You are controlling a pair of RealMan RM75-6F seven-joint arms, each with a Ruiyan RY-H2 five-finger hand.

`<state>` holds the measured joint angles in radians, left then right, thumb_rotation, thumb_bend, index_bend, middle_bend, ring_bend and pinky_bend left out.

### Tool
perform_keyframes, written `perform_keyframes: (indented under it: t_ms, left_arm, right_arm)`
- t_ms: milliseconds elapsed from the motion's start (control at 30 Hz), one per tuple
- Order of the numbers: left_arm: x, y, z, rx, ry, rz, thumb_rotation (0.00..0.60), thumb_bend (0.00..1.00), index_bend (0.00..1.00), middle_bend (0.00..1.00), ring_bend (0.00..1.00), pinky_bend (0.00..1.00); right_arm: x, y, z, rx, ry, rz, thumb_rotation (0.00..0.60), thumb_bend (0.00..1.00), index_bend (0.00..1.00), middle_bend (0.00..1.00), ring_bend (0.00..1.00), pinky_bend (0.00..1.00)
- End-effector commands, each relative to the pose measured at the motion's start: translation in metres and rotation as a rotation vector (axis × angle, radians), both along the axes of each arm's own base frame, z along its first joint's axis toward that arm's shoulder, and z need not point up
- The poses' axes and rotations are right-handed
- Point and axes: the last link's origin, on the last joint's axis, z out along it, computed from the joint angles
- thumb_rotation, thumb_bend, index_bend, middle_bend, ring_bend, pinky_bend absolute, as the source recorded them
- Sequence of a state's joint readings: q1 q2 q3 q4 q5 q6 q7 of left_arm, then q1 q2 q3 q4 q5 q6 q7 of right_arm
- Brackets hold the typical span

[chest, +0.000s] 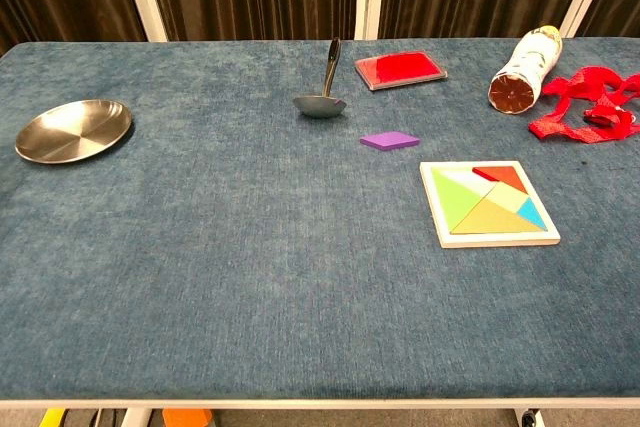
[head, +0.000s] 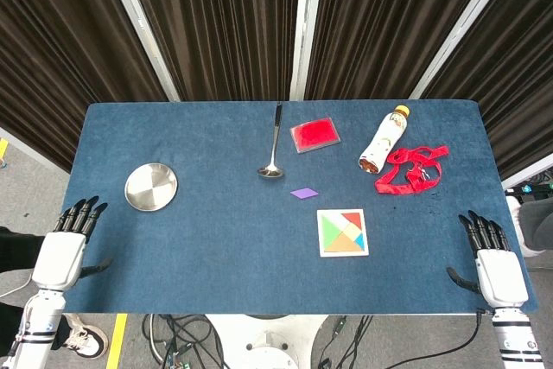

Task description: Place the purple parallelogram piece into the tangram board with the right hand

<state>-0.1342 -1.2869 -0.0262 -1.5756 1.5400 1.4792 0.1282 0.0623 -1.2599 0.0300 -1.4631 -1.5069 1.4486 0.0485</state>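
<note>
on the blue felt table (head: pixel 216 239), both hands sit idle at the near corners: right hand (head: pixel 494 258) empty with fingers straight and apart, left hand (head: pixel 67 239) likewise empty and spread; neither shows in the chest view

tangram board (chest: pixel 488 203) lies toward the right side, mostly filled; free slot looks to be at its far part, hard to read exactly

purple parallelogram piece (chest: pixel 390 140) lies flat on the felt, just beyond the board's far left corner, apart from it, well away from the right hand

risks, as i judge them:
- piece is thin and flat on soft felt; fingertips may slide it rather than lift it, or push it toward the ladle
- slanted shape must match the slot's angle; set down turned or flipped, it would ride up on neighbouring pieces
- pressing it home could shift the light board or pop seated pieces

around:
- red strap (head: pixel 410 168) and tipped bottle (head: pixel 383 138) far right; a wide reach could snag the strap
- steel plate (chest: pixel 72 129) far left, clear of the work
- red flat case (chest: pixel 400 69) at the back
- ladle (chest: pixel 324 97) just behind the piece, nearest obstacle
</note>
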Motion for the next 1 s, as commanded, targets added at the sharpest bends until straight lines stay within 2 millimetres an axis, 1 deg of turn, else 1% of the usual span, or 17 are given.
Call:
perform_keyframes:
  t_ms: [33,300,500,600,700,800,833,900,933,1000]
  left_arm:
    - [0.000,0.000,0.000,0.000,0.000,0.000,0.600,0.06,0.10,0.04,0.00,0.15]
    - [-0.001,0.000,0.000,0.001,0.000,0.001,0.600,0.06,0.10,0.04,0.00,0.15]
    - [-0.001,0.000,0.000,-0.001,-0.001,0.002,0.600,0.06,0.10,0.04,0.00,0.15]
    - [-0.001,0.000,0.000,-0.006,-0.004,0.005,0.600,0.06,0.10,0.04,0.00,0.15]
    - [0.001,0.000,-0.001,-0.009,-0.005,-0.004,0.600,0.06,0.10,0.04,0.00,0.15]
    - [0.000,0.000,-0.003,-0.012,0.000,-0.003,0.600,0.06,0.10,0.04,0.00,0.15]
    - [0.000,0.001,-0.003,-0.014,0.000,-0.002,0.600,0.06,0.10,0.04,0.00,0.15]
    - [0.001,0.002,-0.003,-0.012,0.008,-0.005,0.600,0.06,0.10,0.04,0.00,0.15]
    - [0.002,0.002,-0.002,-0.009,0.009,-0.007,0.600,0.06,0.10,0.04,0.00,0.15]
    - [0.003,0.002,-0.002,-0.004,0.010,-0.007,0.600,0.06,0.10,0.04,0.00,0.15]
  right_arm:
    - [0.000,0.000,0.000,0.006,-0.001,0.003,0.600,0.11,0.00,0.00,0.00,0.00]
    - [-0.001,0.000,0.000,0.005,0.000,0.003,0.600,0.11,0.00,0.00,0.00,0.00]
    - [0.000,-0.008,0.002,0.016,0.021,0.015,0.600,0.11,0.00,0.00,0.00,0.00]
    - [0.005,-0.024,0.005,0.029,0.071,0.053,0.600,0.11,0.00,0.00,0.00,0.00]
    - [0.015,-0.045,0.005,0.062,0.105,0.096,0.600,0.11,0.00,0.00,0.00,0.00]
    - [0.029,-0.074,0.003,0.103,0.150,0.152,0.600,0.11,0.00,0.00,0.00,0.00]
    - [0.036,-0.087,0.002,0.123,0.174,0.175,0.600,0.11,0.00,0.00,0.00,0.00]
    - [0.048,-0.107,-0.001,0.158,0.214,0.212,0.600,0.12,0.00,0.00,0.00,0.00]
    - [0.057,-0.119,-0.004,0.186,0.242,0.236,0.600,0.12,0.00,0.00,0.00,0.00]
    - [0.070,-0.137,-0.012,0.228,0.281,0.271,0.600,0.12,0.00,0.00,0.00,0.00]
